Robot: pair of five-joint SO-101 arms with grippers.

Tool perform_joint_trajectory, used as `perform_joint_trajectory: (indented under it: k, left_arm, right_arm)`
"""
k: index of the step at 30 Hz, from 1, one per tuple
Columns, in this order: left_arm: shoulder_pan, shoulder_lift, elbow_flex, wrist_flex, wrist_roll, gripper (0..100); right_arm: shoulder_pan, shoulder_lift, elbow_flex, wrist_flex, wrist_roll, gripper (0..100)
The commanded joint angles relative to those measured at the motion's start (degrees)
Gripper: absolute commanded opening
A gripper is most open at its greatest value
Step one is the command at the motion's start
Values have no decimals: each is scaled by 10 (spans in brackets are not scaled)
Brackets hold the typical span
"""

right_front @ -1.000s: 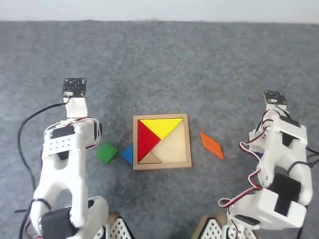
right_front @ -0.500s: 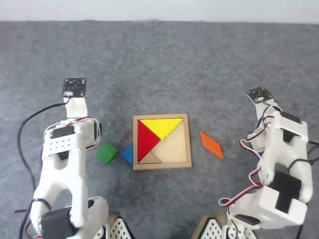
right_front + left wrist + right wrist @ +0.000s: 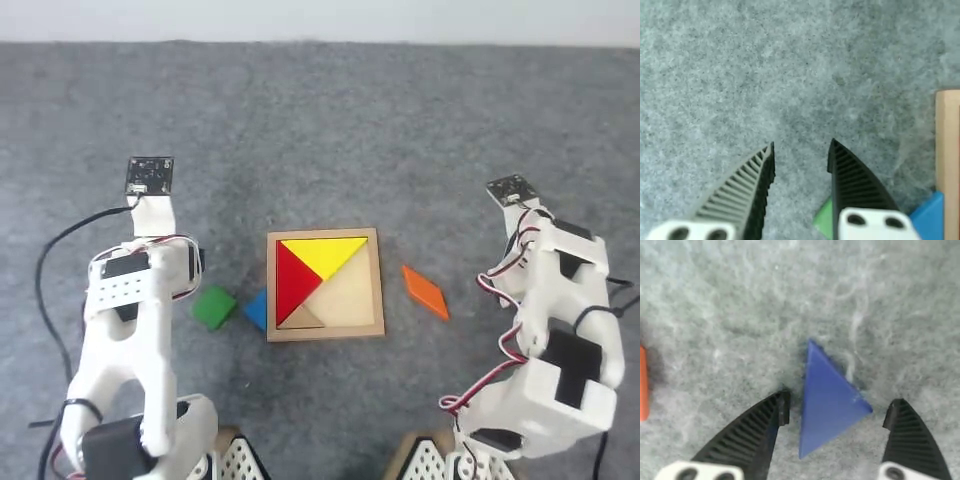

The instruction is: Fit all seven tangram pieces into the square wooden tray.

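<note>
Nearby, orange parallelogram [image 3: 425,291] beside tray [image 3: 379,285].

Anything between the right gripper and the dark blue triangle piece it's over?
Nothing visible. The right gripper is open, and the dark blue triangular piece lies bare on the grey felt between its jaws; the orange parallelogram piece sits well aside.

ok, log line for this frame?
tray: red piece, yellow piece in; green piece, light-blue piece left; orange piece right; left claw open; right claw open over dark-blue triangle
</note>
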Motion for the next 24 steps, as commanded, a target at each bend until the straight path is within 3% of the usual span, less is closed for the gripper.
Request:
perform_joint_trajectory:
  k: [1,7,24]
  left_arm:
    - [3,-3,-2,-8,2,174]
    - [3,-3,-2,-8,2,174]
    - [2,-4,-2,-8,2,174]
  right_arm:
    - [-7,1,-21,2,-2,248]
    - [-7,1,-21,5,10,184]
    - [-7,-5,-22,16,-7,183]
